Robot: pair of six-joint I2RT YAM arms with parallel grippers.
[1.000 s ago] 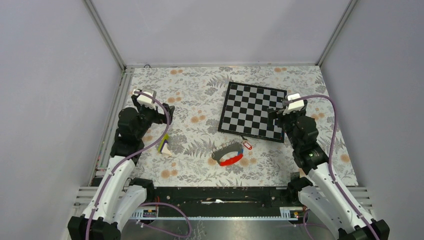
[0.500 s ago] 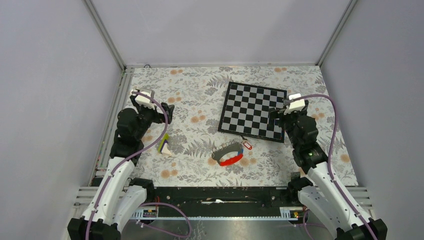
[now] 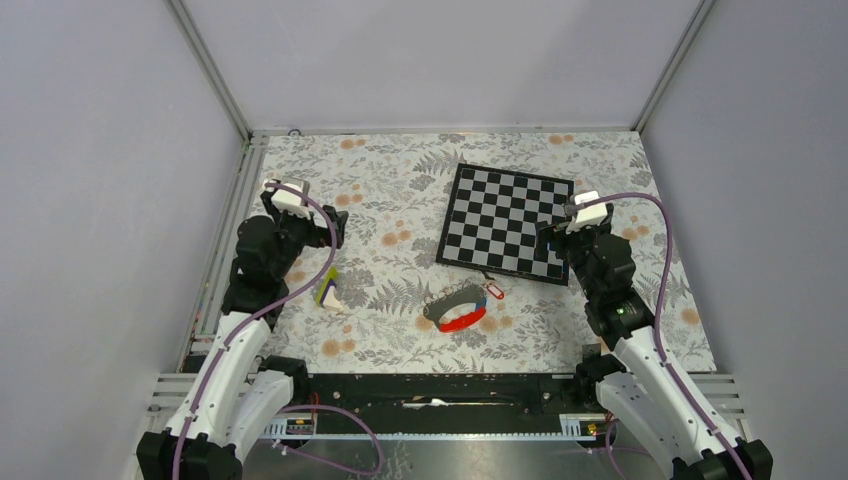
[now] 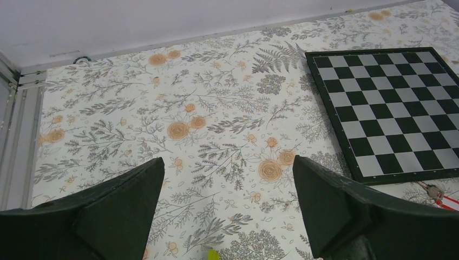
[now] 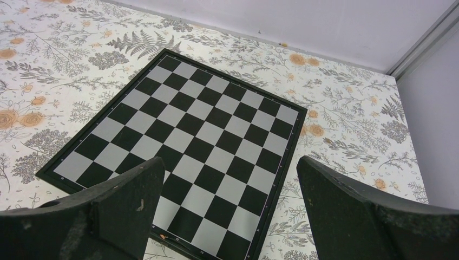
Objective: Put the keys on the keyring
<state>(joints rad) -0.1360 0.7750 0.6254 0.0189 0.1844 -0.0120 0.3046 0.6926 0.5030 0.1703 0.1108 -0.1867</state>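
The keyring (image 3: 456,308), a grey strap loop with a red section, lies on the floral cloth near the front middle. The keys (image 3: 493,291), with red and blue tags, lie beside its right end, just off the chessboard's near edge; a bit of them shows in the left wrist view (image 4: 443,197). My left gripper (image 3: 338,222) is open and empty, held above the cloth at the left, far from the keyring. My right gripper (image 3: 545,238) is open and empty above the chessboard's right edge.
A black-and-white chessboard (image 3: 505,219) lies right of centre, also in the left wrist view (image 4: 389,108) and the right wrist view (image 5: 189,141). A yellow-green and white wedge block (image 3: 327,290) stands at the left. Grey walls surround the cloth (image 3: 400,190).
Both arms have shifted only slightly; the right gripper has dropped a little. The keys and keyring have not moved.
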